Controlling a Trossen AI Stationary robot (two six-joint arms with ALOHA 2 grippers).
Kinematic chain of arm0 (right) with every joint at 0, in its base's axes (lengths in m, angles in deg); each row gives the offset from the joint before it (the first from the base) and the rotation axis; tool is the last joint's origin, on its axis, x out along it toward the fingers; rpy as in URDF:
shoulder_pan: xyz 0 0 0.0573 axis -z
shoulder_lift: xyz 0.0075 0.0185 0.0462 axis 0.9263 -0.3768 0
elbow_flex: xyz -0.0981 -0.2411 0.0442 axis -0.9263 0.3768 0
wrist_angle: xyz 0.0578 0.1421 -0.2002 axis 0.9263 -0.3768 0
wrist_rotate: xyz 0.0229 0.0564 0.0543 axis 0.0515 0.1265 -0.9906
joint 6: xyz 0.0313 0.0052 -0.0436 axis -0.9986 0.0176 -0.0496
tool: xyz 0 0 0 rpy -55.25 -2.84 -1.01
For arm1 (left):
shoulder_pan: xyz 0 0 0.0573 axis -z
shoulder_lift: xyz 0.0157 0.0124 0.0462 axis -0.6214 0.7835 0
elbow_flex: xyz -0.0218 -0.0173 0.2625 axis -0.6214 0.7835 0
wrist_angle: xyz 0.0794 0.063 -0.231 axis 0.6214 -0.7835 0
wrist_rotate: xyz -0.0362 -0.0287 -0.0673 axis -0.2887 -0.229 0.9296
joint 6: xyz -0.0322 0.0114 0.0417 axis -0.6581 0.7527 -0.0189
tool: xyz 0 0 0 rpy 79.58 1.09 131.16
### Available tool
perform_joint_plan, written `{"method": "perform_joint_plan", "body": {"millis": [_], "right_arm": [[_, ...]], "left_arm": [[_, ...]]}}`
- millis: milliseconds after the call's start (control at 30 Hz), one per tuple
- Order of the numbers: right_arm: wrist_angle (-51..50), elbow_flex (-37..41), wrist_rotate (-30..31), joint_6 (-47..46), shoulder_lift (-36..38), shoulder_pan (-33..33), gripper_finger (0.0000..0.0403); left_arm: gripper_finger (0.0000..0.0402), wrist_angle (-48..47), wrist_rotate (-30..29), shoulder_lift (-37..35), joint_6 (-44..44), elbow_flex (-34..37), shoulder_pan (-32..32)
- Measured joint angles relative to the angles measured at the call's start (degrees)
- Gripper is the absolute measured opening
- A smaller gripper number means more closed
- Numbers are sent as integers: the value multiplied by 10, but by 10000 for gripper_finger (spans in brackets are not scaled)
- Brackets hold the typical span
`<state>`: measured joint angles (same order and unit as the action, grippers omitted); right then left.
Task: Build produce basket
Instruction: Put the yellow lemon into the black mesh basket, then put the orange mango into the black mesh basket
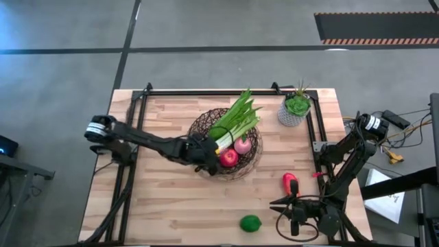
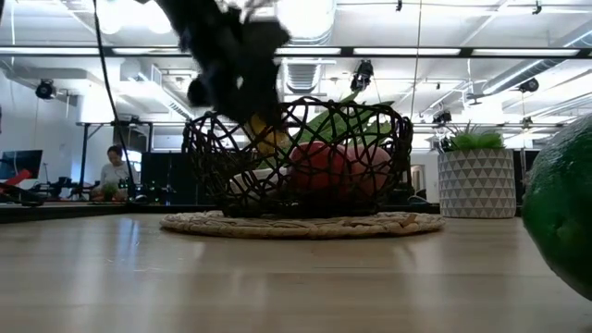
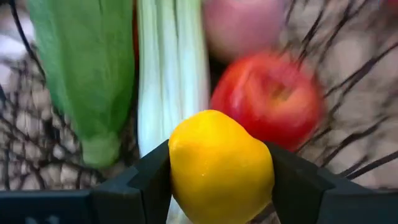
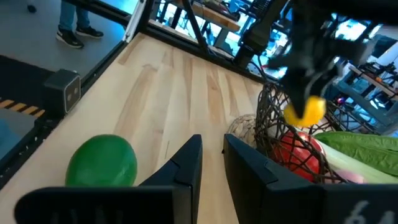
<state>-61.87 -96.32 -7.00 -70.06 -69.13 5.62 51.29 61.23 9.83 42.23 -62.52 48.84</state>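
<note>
The dark wire basket [image 1: 255, 159] stands mid-table on its pale woven base [image 2: 305, 225]. In it lie the celery stalk [image 3: 171, 68], a long green vegetable [image 3: 81, 62], a red fruit [image 3: 273, 99] and a pink fruit [image 3: 239, 25]. My left gripper [image 1: 202, 152] reaches in over the basket's left rim, shut on the yellow lemon [image 3: 221, 165]. A red-orange fruit [image 1: 290, 182] and the lime [image 1: 250, 223] lie on the table near the right gripper [image 4: 212, 163]. That gripper hovers at the near right, holding nothing, its fingers a narrow gap apart. My left gripper pinches the lemon [image 3: 186, 168] between its two fingers, one on each side of its widest part. The fingers come slanting down from the table's left. The lemon [image 4: 305, 111] hangs clear, just inside the basket's rim and above the red fruit.
A small grey pot with a green plant [image 1: 296, 110] stands at the far right of the table. The lime [image 2: 564, 213] lies close to the near edge. Bare wood stretches left and in front of the basket. A person [image 2: 115, 171] sits in the room behind.
</note>
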Motion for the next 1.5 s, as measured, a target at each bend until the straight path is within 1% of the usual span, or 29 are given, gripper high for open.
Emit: {"method": "perform_joint_plan", "body": {"millis": [67, 333, 467, 600, 700, 833, 933, 1033, 1233, 1333, 1400, 1500], "right_arm": [[1, 0, 0, -2, 2, 0, 57], [1, 0, 15, 0, 4, 0, 57], [3, 0, 15, 0, 4, 0, 57], [4, 0, 14, 0, 4, 0, 57], [4, 0, 15, 0, 4, 0, 57], [4, 0, 14, 0, 4, 0, 57], [3, 0, 14, 0, 4, 0, 57], [3, 0, 14, 0, 4, 0, 57], [3, 0, 14, 0, 4, 0, 57], [4, 0, 15, 0, 8, 0, 57], [4, -1, 15, 0, 11, 0, 57], [4, -1, 15, -1, 16, 0, 57]], "left_arm": [[198, -14, 3, 19, 0, 4, -1], [199, 37, 2, 66, -2, 1, -3], [199, 65, 3, 75, -2, 1, -3], [205, 65, 8, 75, -2, 1, -3], [229, 67, 28, 75, 11, 1, -5], [286, 67, 58, 76, 17, 2, -12], [322, 62, 65, 66, 35, 3, -18], [339, 57, 73, 43, 42, 4, -19], [343, 52, 84, -21, 60, -6, -5], [343, 50, 80, -36, 61, -1, 6], [343, 50, 68, -37, 61, 1, 12], [343, 54, 30, -37, 61, 1, 24]]}}
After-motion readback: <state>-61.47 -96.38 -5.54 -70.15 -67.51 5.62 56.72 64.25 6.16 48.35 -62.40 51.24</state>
